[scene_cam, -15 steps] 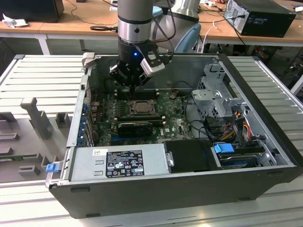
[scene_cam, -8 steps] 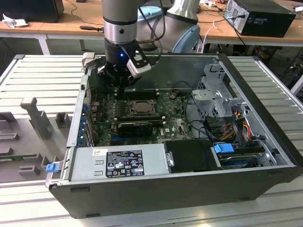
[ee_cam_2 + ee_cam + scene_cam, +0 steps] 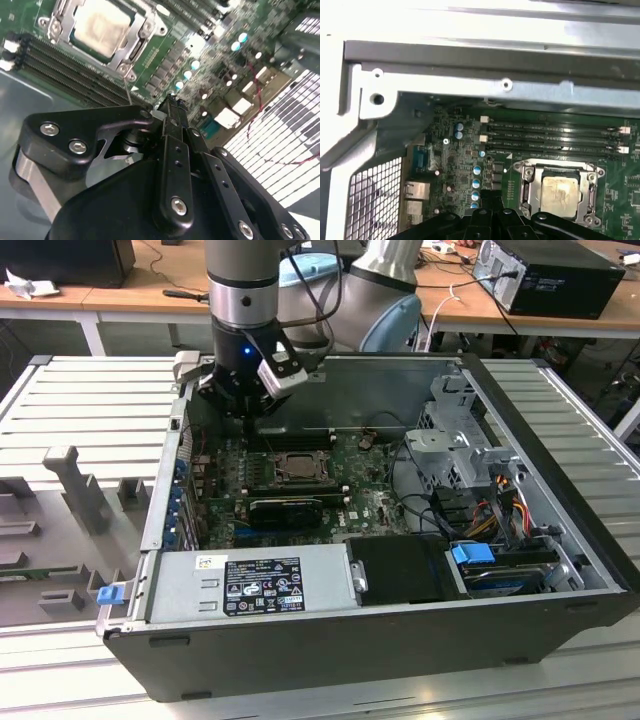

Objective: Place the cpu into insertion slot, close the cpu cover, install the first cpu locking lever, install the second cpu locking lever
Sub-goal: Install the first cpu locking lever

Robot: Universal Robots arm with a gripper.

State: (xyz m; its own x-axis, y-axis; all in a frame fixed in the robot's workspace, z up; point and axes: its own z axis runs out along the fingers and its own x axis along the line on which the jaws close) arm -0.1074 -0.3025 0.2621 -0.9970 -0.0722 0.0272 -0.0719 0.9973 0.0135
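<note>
The cpu (image 3: 560, 192) lies in the insertion slot (image 3: 586, 216) on the green motherboard, its pale metal top facing up; in the second wrist view the cpu (image 3: 102, 26) appears too. The cpu cover (image 3: 141, 25) lies flat around the chip as a silvery frame, also seen as the cpu cover (image 3: 526, 185). In the exterior view the insertion slot (image 3: 296, 468) sits mid-board. My gripper (image 3: 170, 101) hovers above the board beside the slot, over the small components towards the rear ports, fingers together and holding nothing. In the exterior view the gripper (image 3: 246, 416) hangs near the case's far corner on the exterior view's left.
The open computer case (image 3: 300, 640) surrounds the board with tall metal walls. Memory slots (image 3: 555, 136) run along the socket's far side. A power supply (image 3: 250, 585) sits at the front, and a drive cage with cables (image 3: 470, 455) stands on the exterior view's right. A perforated rear panel (image 3: 370, 195) lies near the gripper.
</note>
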